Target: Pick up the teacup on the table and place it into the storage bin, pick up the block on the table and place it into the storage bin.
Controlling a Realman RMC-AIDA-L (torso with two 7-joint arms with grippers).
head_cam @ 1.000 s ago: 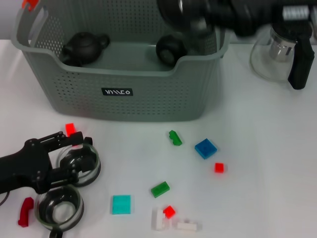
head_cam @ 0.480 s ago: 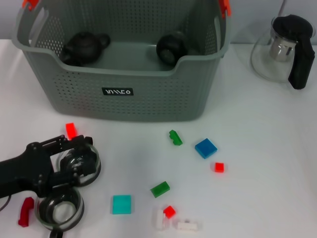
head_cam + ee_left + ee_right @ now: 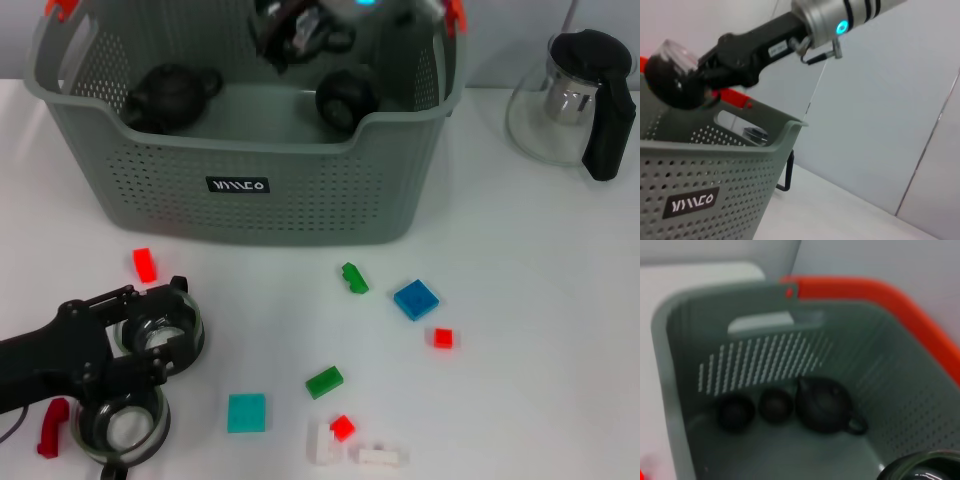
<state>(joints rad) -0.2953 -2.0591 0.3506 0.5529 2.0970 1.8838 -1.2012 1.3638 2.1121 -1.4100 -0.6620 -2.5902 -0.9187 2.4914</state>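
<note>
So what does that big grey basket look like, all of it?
The storage bin is a big grey plastic basket with walls full of tiny holes, cut-out handles with orange clips, and a small black label on its front. It stands upright on the white table. Dark round teaware lies inside, including a small black teapot.

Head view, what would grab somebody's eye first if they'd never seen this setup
The big grey storage bin at the back of the white table, with dark teaware inside and the right pincer over it. Next, small bright blocks scattered in front, such as a blue block and a cyan one. At the near left, the black left pincer hovers open above a glass teacup, beside a second glass cup.
</note>
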